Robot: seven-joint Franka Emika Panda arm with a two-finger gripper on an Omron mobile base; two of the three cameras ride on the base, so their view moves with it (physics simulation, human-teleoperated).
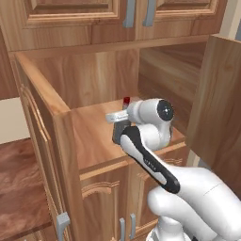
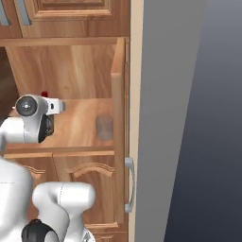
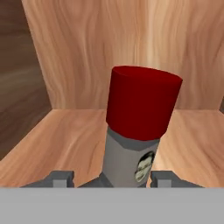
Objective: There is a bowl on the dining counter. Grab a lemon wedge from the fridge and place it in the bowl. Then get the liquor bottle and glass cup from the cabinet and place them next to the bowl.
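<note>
**Bottle between the fingers in the open cabinet**

Wooden cabinet shelf [image 1: 89,136], doors open, carries a grey liquor bottle with a red cap [image 3: 139,127], standing upright. The gripper [image 3: 111,178] has its dark fingertips [image 3: 59,178] apart, one on each side of the bottle's neck; contact can't be told. A translucent glass cup [image 2: 105,128] stands near the right door.

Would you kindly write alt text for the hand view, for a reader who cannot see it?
A grey liquor bottle with a red cap stands upright, close up, between the claw fingertips. It rests on a wooden cabinet shelf, with the wooden back panel behind it.
</note>
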